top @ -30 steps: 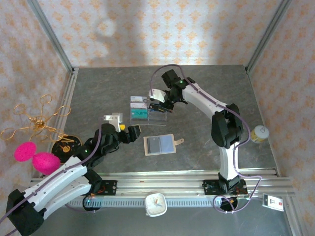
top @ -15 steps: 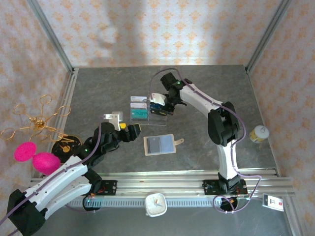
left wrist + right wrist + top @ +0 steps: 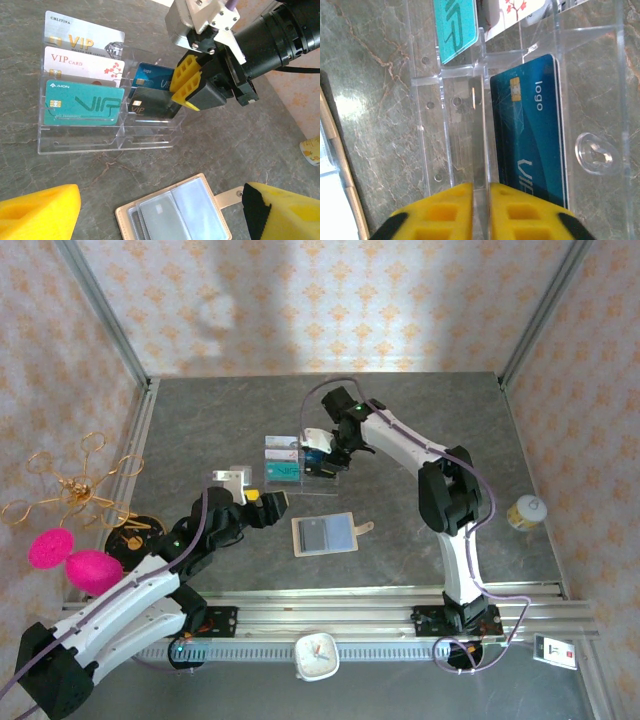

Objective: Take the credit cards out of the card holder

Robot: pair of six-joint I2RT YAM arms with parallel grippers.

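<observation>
Top external view, leftmost: the left claw [image 3: 264, 504] gapes wide, its yellow fingertips well apart and holding nothing. Beyond it and slightly to its right stands a clear acrylic stepped tray [image 3: 100, 142]. In the tray's left column, left of the right claw [image 3: 180, 86], three credit cards [image 3: 75, 67] stand in rows: a silver-white VIP card [image 3: 82, 36] at the back, a white VIP card [image 3: 95, 64] with red blossoms in the middle, and a teal VIP card [image 3: 84, 102] in front. In the right column a bright blue card [image 3: 152, 79] marked "logo" stands behind a near-black card [image 3: 152, 107]. The right claw hangs over this column with its yellow fingers slightly open at the near-black card's upper right corner — in the right wrist view a thin edge-on strip sits between them. On the near side of the right claw, just right of the left claw, the beige leather-like card holder [image 3: 323, 534] lies open and flat on the grey marbled table [image 3: 420, 430] — pale blue-grey pockets up, snap tab [image 3: 365, 529] pointing right. Well to the right claw's right stands a small yellow jar [image 3: 527, 510] with a white lid.
</observation>
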